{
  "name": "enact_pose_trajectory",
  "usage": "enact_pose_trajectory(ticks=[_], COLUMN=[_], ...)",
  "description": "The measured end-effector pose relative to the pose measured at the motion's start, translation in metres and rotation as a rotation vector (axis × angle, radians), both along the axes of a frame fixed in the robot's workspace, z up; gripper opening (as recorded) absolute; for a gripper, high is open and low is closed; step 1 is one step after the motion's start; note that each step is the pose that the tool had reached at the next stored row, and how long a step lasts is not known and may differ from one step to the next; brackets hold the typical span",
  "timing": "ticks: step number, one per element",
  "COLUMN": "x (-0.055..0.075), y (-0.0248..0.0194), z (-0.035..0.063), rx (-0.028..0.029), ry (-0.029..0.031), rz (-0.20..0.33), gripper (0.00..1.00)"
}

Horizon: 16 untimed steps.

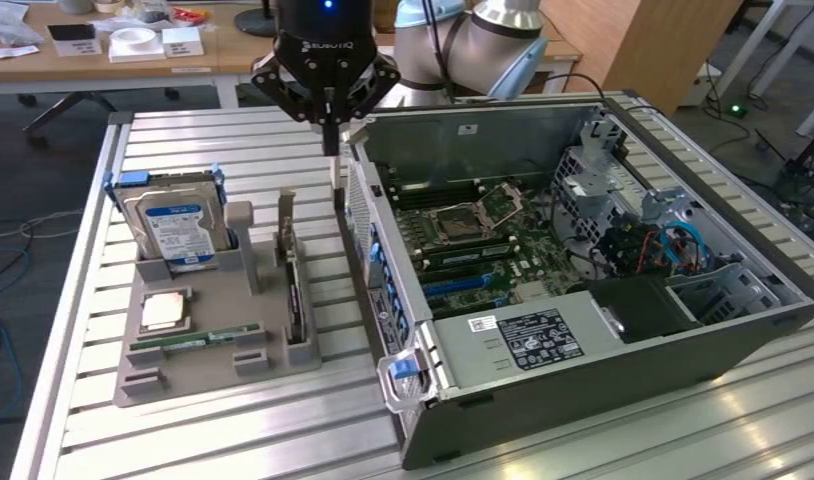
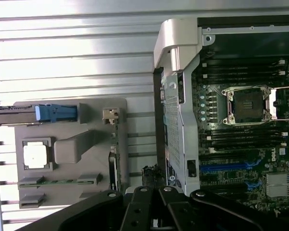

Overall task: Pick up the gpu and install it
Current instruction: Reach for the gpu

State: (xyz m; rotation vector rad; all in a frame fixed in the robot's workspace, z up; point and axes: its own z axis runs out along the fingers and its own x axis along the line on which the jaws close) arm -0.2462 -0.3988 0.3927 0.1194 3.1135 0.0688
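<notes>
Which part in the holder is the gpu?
Find the open computer case; on the exterior view's left of it sits a gray holder. The gpu is the thin card standing on edge along the holder's side nearest the case, unlike the flat memory stick and the blue-labelled hard drive.

Bright, even light from above; glare streaks the slatted table (image 1: 194, 135) around the gripper (image 1: 331, 140); the computer case (image 1: 674, 300) beside it is shadowed inside
</notes>
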Motion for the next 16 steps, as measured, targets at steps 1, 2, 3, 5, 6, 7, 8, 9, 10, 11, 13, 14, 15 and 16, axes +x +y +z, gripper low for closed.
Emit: enact_pose_trajectory(ticks=[1, 2, 3, 5, 6, 7, 8, 9, 10, 11, 13, 14, 15, 16], x=[-0.0009, -0.0018, -0.0025, -0.0039, -0.0045, -0.005, -0.0053, -0.0055, -0.0056, -0.0056, -0.0058, -0.0062, -0.0067, -0.007], y=[0.0, 0.0, 0.0, 0.0, 0.0, 0.0, 0.0, 0.0, 0.0, 0.0, 0.0, 0.0, 0.0, 0.0], z=[0.0, 0.0, 0.0, 0.0, 0.0, 0.0, 0.0, -0.0001, -0.0001, 0.0, 0.0, 0.0, 0.0, 0.0], rx=[0.0, 0.0, 0.0, 0.0, 0.0, 0.0, 0.0001, 0.0001, 0.0001, 0.0, 0.0001, 0.0, 0.0, 0.0], ry=[0.0, 0.0, 0.0, 0.0, 0.0, 0.0, 0.0, 0.0, -0.0001, 0.0, 0.0, 0.0, 0.0, 0.0], rz=[0.0, 0.0, 0.0, 0.0, 0.0, 0.0, 0.0, 0.0, 0.0, 0.0, 0.0, 0.0, 0.0, 0.0], gripper=[0.11, 0.11, 0.11, 0.11, 0.11, 0.11, 0.11, 0.11, 0.11, 0.11, 0.11, 0.11, 0.11, 0.11])
